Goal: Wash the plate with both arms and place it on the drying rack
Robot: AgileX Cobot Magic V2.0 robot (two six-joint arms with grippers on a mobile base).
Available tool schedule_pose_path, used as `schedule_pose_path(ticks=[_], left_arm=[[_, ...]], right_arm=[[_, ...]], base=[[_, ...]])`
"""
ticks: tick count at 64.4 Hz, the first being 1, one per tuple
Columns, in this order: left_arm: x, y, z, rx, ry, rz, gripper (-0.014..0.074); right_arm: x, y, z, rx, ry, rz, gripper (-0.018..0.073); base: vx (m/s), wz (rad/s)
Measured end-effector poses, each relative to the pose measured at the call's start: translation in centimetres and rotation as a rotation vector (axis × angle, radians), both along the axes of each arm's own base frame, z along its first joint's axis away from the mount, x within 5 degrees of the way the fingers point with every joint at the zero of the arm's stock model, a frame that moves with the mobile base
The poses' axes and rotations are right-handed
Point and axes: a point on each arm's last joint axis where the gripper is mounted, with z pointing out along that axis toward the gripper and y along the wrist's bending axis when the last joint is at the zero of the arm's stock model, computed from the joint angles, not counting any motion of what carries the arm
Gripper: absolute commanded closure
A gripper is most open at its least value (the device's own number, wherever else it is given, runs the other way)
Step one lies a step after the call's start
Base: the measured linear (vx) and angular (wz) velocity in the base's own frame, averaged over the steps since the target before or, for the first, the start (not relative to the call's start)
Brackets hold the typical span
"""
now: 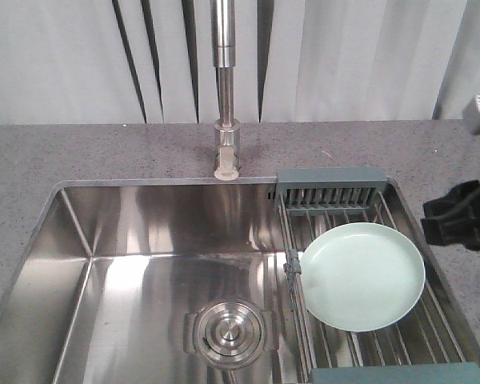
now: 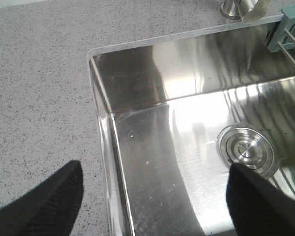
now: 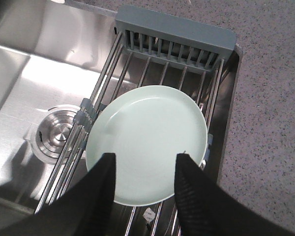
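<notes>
The pale mint-green plate [image 1: 364, 276] lies flat on the bars of the drying rack [image 1: 328, 188], which spans the right end of the sink. In the right wrist view, my right gripper [image 3: 145, 162] hovers open above the near part of the plate [image 3: 147, 132], with its black fingers [image 3: 105, 187] apart and nothing held between them. The front view shows the right gripper [image 1: 456, 216] at the right edge, beside the rack. My left gripper [image 2: 155, 196] is open and empty over the sink's left rim, and it does not show in the front view.
The steel sink basin [image 1: 144, 240] has a round drain [image 1: 230, 332] in its floor. A tall faucet [image 1: 226, 104] stands behind it on the grey speckled counter [image 1: 80, 152]. The rack's slotted grey-blue end piece [image 3: 174, 32] sits at the far side, and the counter [image 3: 270, 123] runs to the right.
</notes>
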Motion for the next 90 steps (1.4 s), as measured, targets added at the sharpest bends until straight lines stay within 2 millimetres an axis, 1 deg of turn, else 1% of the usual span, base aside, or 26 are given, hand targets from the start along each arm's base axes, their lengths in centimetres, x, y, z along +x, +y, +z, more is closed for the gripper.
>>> schedule_pose_path(ticks=[2, 12, 21, 29, 33, 41, 45, 90], left_arm=[[0.0, 0.0, 0.0, 0.000, 0.000, 0.000, 0.0045], [0.0, 0.0, 0.0, 0.000, 0.000, 0.000, 0.0045], [0.0, 0.0, 0.0, 0.000, 0.000, 0.000, 0.0045], [0.0, 0.0, 0.0, 0.000, 0.000, 0.000, 0.0045], [0.0, 0.0, 0.0, 0.000, 0.000, 0.000, 0.0045], [0.0, 0.0, 0.0, 0.000, 0.000, 0.000, 0.0045], [0.0, 0.0, 0.0, 0.000, 0.000, 0.000, 0.0045], [0.0, 0.0, 0.0, 0.000, 0.000, 0.000, 0.0045]], right_arm=[[-1.0, -0.2, 0.2, 0.008, -0.026, 0.000, 0.0284], [-5.5, -1.1, -0.3, 0.033, -0.106, -0.001, 0.0309], [-9.1, -1.7, -1.2, 0.089, -0.175, -0.011, 0.0330], [-11.5, -2.1, -2.3, 0.120, -0.221, -0.010, 0.0331], [-12.2, -2.2, -3.0, 0.123, -0.230, -0.009, 0.0330], [-13.1, -2.4, -3.9, 0.128, -0.246, -0.009, 0.0330], [-13.3, -2.5, -4.0, 0.130, -0.254, -0.009, 0.0330], [-13.4, -2.5, -4.0, 0.131, -0.258, -0.008, 0.0330]], base=[[0.00, 0.00], [0.00, 0.00], [0.00, 0.00], [0.00, 0.00], [0.00, 0.00], [0.00, 0.00], [0.00, 0.00], [0.00, 0.00]])
